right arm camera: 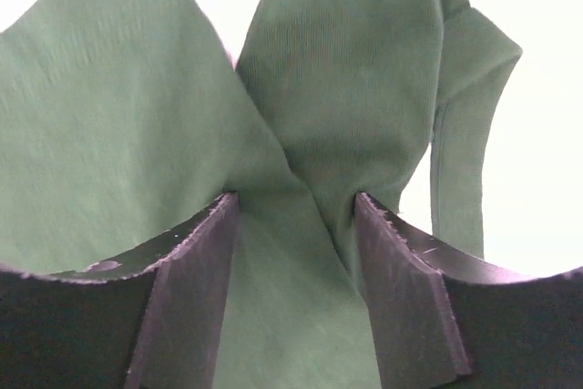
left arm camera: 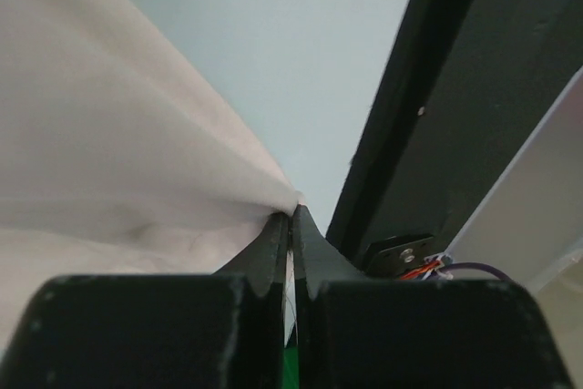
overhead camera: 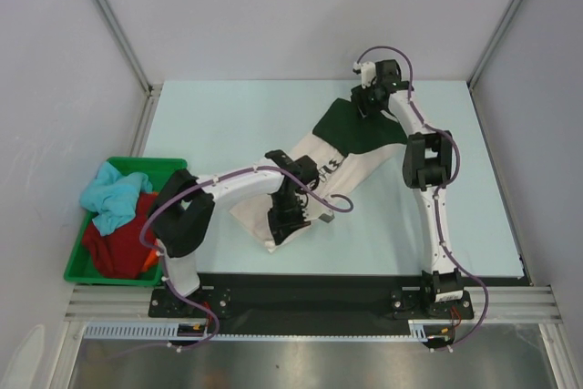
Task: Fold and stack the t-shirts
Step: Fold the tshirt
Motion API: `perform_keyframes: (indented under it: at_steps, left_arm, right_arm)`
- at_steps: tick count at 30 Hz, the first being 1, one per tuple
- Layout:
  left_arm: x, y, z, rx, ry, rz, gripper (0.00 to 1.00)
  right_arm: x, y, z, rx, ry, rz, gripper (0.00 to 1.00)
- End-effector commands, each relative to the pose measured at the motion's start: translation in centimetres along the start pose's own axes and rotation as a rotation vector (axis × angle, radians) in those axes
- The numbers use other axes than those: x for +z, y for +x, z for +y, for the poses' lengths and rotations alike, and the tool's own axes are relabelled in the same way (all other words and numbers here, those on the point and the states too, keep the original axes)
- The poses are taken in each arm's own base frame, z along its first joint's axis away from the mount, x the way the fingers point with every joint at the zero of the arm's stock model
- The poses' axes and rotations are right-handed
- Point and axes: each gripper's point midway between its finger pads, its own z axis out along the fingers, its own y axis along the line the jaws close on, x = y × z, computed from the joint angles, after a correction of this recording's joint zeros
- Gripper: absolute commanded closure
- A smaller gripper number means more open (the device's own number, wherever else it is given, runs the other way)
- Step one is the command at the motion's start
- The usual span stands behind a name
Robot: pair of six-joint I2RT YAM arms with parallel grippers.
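Pinches cream shirt (overhead camera: 253, 216) edge in left gripper (left arm camera: 291, 220), fingers tight together, mid-frame from above — right gripper's (right arm camera: 291, 211) half-spread fingers are open over the shirt's bunched green part, upper right.

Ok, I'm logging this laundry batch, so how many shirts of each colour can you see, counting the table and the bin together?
cream shirt: 1
light blue shirt: 1
dark red shirt: 1
orange shirt: 1 (only a sliver shows)
Total: 4
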Motion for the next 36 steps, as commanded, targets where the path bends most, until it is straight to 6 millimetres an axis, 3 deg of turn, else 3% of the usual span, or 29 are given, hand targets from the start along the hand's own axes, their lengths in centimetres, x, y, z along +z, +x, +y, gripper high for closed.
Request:
perform_keyframes:
  at_steps: [1,11,18,19,20,24,27,28,31,32,33,36]
  left_arm:
    - [0.5,-2.5,-2.5,0.031,0.086,-0.028,0.97]
    - [2.2,-7.8,-5.0,0.107,0.157,-0.046,0.96]
    - [3.3,-12.8,-5.4,0.155,0.179,-0.062,0.96]
    - [2.9,-14.2,-5.7,0.179,0.176,-0.091,0.96]
    - [3.9,-14.4,-5.4,0.172,0.187,-0.070,0.96]
    - [4.5,-15.7,-6.3,0.191,0.200,-0.052,0.94]
    - [3.2,-16.2,-6.9,0.206,0.174,-0.083,0.91]
    - [2.8,-15.9,-7.1,0.203,0.172,-0.082,0.89]
    - [1.0,-14.5,-7.9,0.211,0.156,-0.074,0.82]
    - [0.6,-14.0,-8.1,0.213,0.152,-0.074,0.81]
    - [-0.7,-13.6,-8.4,0.219,0.126,-0.090,0.80]
    - [-1.6,-12.0,-8.2,0.203,0.068,-0.088,0.71]
  right_arm:
    - [2.0,-3.5,2.3,-0.044,-0.003,-0.100,0.40]
    - [5.0,-6.0,4.6,-0.091,0.016,-0.202,0.34]
    - [5.2,-8.9,4.8,-0.096,0.030,-0.311,0.32]
    - [5.1,-9.2,5.0,-0.093,0.028,-0.322,0.32]
    - [5.0,-9.4,5.0,-0.089,0.028,-0.325,0.32]
    - [2.6,-11.0,4.2,-0.078,0.048,-0.342,0.31]
    - [-1.7,-13.7,2.3,-0.058,0.077,-0.392,0.27]
    - [-4.5,-15.5,1.8,-0.055,0.090,-0.430,0.25]
    - [-9.1,-17.6,0.3,-0.052,0.118,-0.500,0.19]
    - [-11.5,-18.4,0.3,-0.053,0.126,-0.522,0.18]
    - [-12.7,-18.7,0.1,-0.046,0.128,-0.528,0.18]
    - [-15.4,-17.4,0.8,0.000,0.106,-0.476,0.17]
